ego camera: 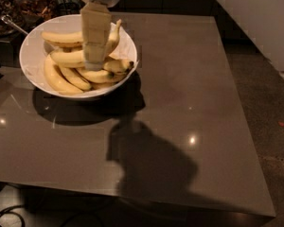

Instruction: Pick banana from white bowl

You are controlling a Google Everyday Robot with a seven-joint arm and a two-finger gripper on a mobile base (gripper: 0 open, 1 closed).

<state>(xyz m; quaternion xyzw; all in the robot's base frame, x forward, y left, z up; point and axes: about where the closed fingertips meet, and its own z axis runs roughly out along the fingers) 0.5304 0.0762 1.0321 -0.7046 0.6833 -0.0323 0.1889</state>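
The white bowl (32, 72) stands at the table's far left and holds several yellow bananas. The longest banana (61, 38) lies across the back of the bowl. It passes behind my gripper, and its pale stem (118, 24) sticks up at the right rim. My gripper (93, 64) hangs at a slant over the middle of the bunch, its tip at or just above a banana (66, 58) lying under it. A shorter banana with a dark tip (114, 66) lies to the right.
The bowl sits on a glossy brown table (180, 108), whose right and near edges drop to a dark floor. A dark dish with a spoon (12, 25) stands behind the bowl at far left. Cables lie on the floor at lower left.
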